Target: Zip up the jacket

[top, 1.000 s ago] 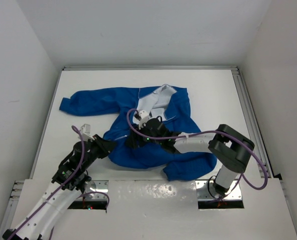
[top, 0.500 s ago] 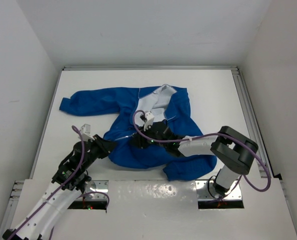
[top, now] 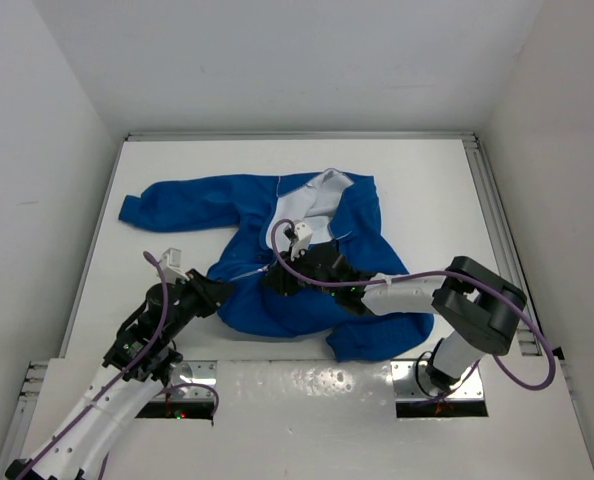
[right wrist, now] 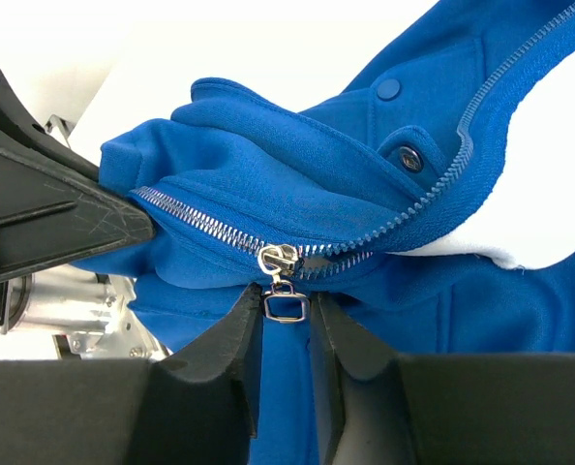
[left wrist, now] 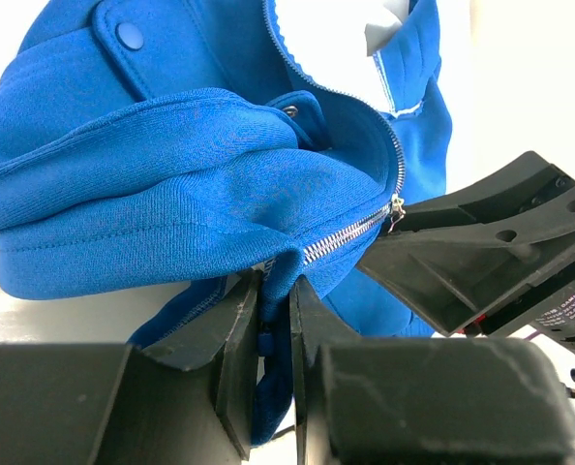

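Note:
The bright blue jacket (top: 227, 195) lies spread on the white table, its white lining (top: 317, 195) showing at the collar. My left gripper (top: 225, 292) is shut on the jacket's bottom hem at the foot of the zipper, seen close in the left wrist view (left wrist: 276, 320). My right gripper (top: 275, 280) is just right of it. In the right wrist view this gripper (right wrist: 286, 315) is shut on the silver zipper pull (right wrist: 286, 306), which hangs from the slider (right wrist: 278, 260). The zipper teeth (right wrist: 200, 228) are joined left of the slider and split apart to its right.
The white table (top: 427, 200) has walls at the left, back and right. A metal rail (top: 492, 220) runs along its right edge. Purple cables (top: 277, 240) loop over both arms. The jacket's sleeve (top: 137, 208) reaches toward the left edge.
My right gripper has moved right and slightly toward the collar along the zipper. The left gripper has held still on the hem.

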{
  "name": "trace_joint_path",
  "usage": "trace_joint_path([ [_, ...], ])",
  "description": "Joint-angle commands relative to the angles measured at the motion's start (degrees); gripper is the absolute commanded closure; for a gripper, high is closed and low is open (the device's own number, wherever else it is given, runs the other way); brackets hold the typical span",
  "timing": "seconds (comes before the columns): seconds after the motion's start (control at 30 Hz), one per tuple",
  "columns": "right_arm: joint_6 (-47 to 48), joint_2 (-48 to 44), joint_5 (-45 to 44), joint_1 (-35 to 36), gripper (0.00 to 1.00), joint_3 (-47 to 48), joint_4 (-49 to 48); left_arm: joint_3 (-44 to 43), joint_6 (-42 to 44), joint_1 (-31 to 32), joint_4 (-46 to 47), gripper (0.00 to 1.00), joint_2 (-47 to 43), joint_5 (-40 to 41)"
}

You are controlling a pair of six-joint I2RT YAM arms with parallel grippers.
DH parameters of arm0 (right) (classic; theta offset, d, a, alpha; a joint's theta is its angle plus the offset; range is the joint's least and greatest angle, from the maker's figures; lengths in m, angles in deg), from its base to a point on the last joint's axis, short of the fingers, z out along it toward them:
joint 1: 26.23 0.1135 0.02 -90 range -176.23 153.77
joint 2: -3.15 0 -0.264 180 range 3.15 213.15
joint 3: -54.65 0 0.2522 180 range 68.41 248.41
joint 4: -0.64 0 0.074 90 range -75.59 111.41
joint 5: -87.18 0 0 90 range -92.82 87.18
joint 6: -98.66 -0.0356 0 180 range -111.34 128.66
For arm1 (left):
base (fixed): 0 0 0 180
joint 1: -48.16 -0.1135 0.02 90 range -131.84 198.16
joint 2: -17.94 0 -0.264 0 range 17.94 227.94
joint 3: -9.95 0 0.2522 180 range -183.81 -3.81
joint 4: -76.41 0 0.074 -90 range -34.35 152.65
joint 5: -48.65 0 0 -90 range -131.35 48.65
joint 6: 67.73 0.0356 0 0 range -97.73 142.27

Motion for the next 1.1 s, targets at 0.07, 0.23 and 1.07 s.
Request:
trace_joint_path([
  [0.07, 0.5, -2.1, -0.7, -0.2, 0.74, 0.3, -3.2, -0.4, 0.2, 0.0, 1.8, 1.0, -0.2, -0.5],
  [0.23, 0.4, -1.8, -0.6, -0.1, 0.67, 0.3, -3.4, -0.4, 0.3, -0.1, 1.8, 1.0, -0.2, -0.6],
  [1.07, 10.6, -9.5, -13.1, -0.2, 1.0, 9.1, 25.7, -12.4, 6.0, -0.1, 1.0, 1.0, 2.4, 3.1],
])
